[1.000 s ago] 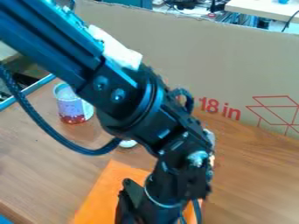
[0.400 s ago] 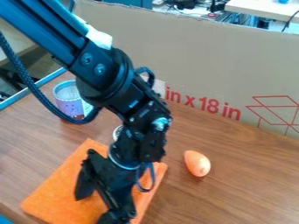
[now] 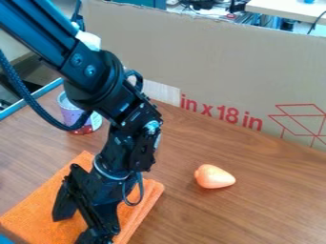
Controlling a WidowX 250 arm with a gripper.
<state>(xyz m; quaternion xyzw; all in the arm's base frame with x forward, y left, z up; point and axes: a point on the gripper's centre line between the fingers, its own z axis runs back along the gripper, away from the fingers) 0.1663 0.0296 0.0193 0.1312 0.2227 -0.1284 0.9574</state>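
The black gripper [image 3: 71, 226] hangs at the lower left, over the orange cloth [image 3: 32, 214], its two fingers spread. The cloth lies on the wooden table under and around the gripper, with a folded edge at its right side. Whether the fingertips press on the cloth cannot be made out. To the right, apart from gripper and cloth, a pinkish-orange rounded object [image 3: 213, 177] with a tapered end lies on its side on the bare wood.
A purple and red can [image 3: 71, 113] stands at the back left, partly behind the arm and its cable. A tall cardboard panel [image 3: 216, 62] with red print borders the table [image 3: 267, 190] at the back. A blue item [image 3: 5, 239] shows at the bottom left corner.
Arm and gripper have moved left, uncovering the rounded object. The cloth has shifted left too. Since the middle frame, the rounded object has turned in place, its tapered end now pointing right.
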